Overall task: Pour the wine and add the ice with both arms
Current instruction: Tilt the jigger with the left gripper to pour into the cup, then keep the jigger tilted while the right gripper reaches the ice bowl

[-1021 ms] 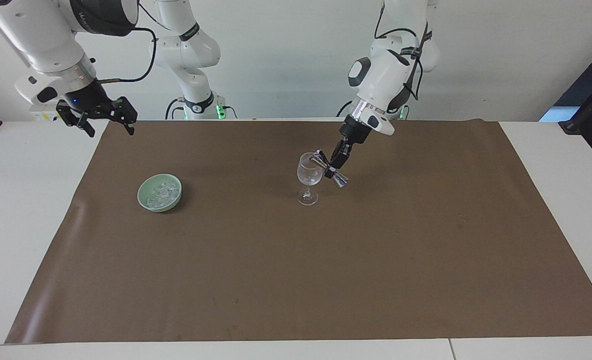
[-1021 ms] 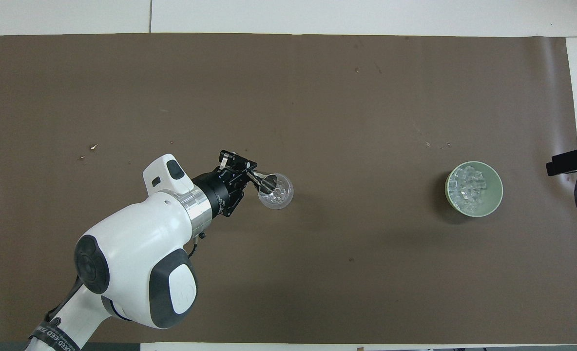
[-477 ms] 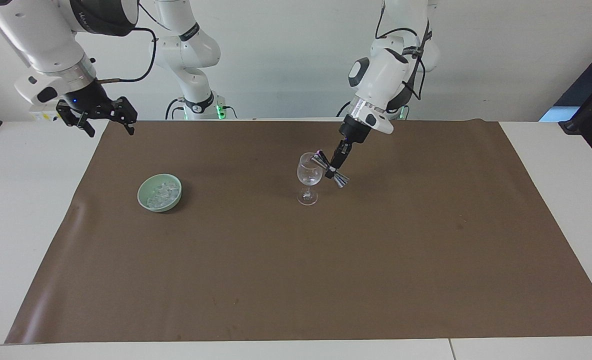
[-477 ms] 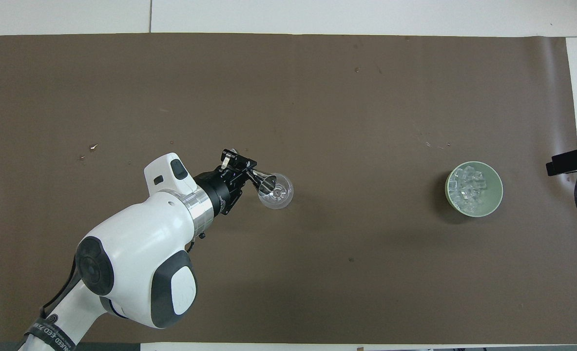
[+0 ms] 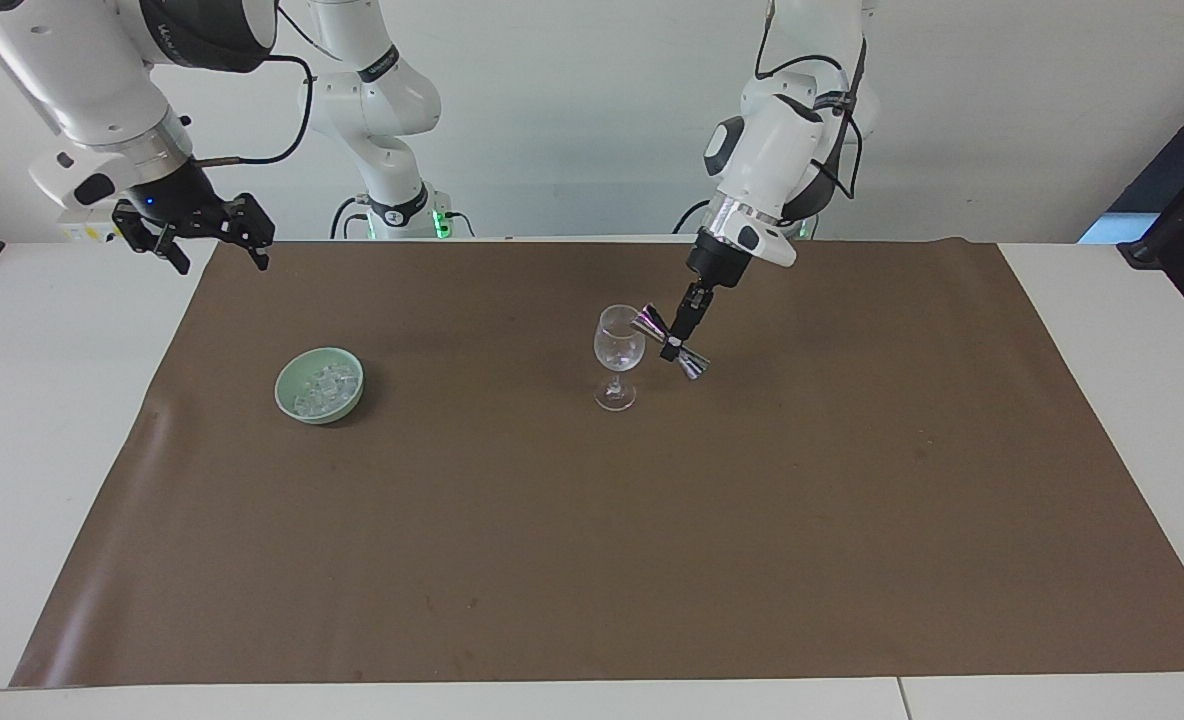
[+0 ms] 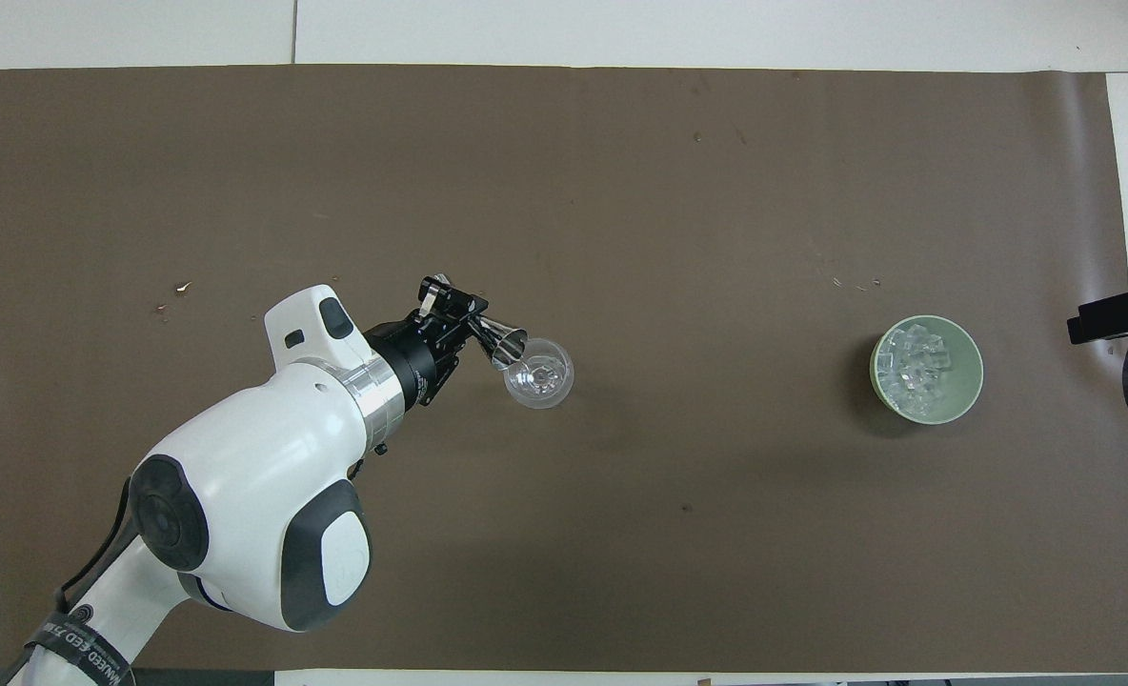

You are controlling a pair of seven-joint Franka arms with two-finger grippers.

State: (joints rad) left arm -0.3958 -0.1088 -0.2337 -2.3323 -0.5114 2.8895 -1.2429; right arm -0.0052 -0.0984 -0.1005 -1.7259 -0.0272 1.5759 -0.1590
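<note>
Facing view: the left end effector (image 5: 687, 318) is clamped tight on the waist of a shiny metal jigger (image 5: 671, 342), held tilted with one mouth at the rim of the clear stemmed wine glass (image 5: 618, 357), which stands upright mid-counter on the brown mat (image 5: 652, 560). Whether any liquid is in the glass is hard to tell. The right end effector (image 5: 220, 248) hangs with its fingers spread wide and empty, waiting over the mat's edge at the right arm's end of the counter. The ice (image 5: 322, 390) lies heaped in a pale green bowl (image 5: 292, 398), well apart from the glass, toward the right arm's end.

Overhead view: the left end effector (image 6: 454, 319) carries the jigger (image 6: 499, 339) with its mouth over the edge of the wine glass (image 6: 538, 373). The ice (image 6: 918, 367) shows as small clear glassy chunks filling the bowl (image 6: 969, 393); only a dark part of the right arm shows at the picture's edge.

The chunks are probably light, hard and slippery; pinching one across its flat faces, from above, seems safest. The glass looks fragile and tippy on its stem.
</note>
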